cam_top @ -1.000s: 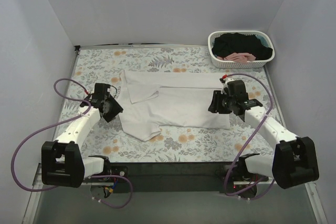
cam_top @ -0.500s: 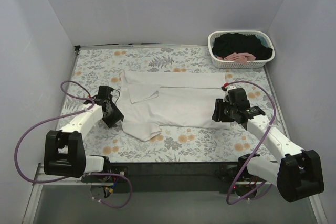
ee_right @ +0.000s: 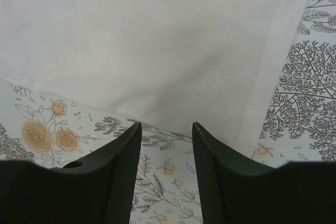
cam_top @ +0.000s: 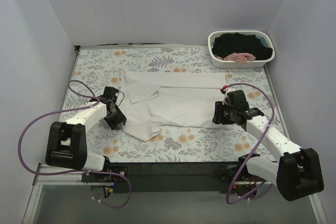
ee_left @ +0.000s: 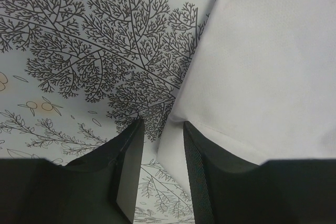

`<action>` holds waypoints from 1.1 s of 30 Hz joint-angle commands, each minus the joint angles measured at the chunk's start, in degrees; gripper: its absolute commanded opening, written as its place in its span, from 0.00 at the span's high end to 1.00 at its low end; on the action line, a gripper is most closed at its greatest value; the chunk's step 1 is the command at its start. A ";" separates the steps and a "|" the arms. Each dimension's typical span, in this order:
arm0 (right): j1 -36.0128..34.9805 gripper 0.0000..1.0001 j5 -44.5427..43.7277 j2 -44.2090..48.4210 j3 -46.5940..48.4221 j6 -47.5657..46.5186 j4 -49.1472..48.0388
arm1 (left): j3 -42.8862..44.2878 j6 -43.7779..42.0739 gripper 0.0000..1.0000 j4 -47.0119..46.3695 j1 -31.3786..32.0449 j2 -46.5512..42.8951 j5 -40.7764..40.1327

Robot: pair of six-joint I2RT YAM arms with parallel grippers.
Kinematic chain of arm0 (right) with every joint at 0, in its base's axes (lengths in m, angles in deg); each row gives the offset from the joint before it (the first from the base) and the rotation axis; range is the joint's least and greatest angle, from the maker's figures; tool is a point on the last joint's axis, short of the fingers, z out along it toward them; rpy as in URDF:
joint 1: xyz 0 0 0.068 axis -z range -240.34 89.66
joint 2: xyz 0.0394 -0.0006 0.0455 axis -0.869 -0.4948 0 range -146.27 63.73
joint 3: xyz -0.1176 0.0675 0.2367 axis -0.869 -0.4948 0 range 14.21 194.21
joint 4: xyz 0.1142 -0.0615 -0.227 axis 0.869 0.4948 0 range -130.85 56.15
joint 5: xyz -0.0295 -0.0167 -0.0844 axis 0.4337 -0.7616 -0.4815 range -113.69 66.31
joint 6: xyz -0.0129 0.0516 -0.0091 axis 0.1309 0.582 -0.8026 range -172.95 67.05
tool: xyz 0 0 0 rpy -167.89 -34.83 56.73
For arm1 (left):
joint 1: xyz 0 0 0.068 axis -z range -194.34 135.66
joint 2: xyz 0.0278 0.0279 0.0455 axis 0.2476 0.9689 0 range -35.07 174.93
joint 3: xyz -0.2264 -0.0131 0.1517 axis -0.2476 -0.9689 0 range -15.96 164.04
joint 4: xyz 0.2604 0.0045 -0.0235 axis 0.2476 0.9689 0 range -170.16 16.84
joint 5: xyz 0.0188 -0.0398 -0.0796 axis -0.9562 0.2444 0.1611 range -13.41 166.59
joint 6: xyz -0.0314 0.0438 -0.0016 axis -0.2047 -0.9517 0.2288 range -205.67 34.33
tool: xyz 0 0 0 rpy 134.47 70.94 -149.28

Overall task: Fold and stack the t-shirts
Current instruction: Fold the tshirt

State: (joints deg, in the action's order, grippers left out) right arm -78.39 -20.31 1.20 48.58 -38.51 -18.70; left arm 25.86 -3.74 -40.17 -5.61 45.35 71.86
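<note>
Left arm (cam_top: 86,115) nearer one t-shirt (cam_top: 178,103) (seemingly).

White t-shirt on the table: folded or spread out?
Mostly spread: the plain white cloth t-shirt lies flat on the floral-printed tablecloth, only one sleeve flap turned over its body.

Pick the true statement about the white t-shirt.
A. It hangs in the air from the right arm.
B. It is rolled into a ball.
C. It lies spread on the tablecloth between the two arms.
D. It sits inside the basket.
C: the white t-shirt lies flat on the tablecloth, with the left fingers open at its left edge and the right fingers open at its near right corner.
</note>
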 commanded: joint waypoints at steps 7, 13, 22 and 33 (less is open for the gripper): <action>-0.15 0.49 -1.71 0.03 -0.62 -1.43 -1.23 | 3.25 1.13 0.65 1.14 0.67 -0.96 -3.35; -0.15 0.50 -1.71 -0.23 -0.71 -1.60 -1.32 | 5.46 0.42 0.64 2.02 0.76 -1.15 -4.94; -0.15 0.49 -2.06 0.12 -1.15 -1.34 -1.15 | 2.12 0.25 0.64 0.35 1.46 2.90 -3.00; -0.15 0.48 -8.73 -2.51 0.87 1.91 4.56 | 1.24 0.16 1.00 0.53 2.17 2.02 -5.55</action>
State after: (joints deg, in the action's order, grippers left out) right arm -78.39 -25.66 -0.28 47.73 -38.12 -16.91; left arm 28.36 -3.61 -39.41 -3.86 48.43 67.86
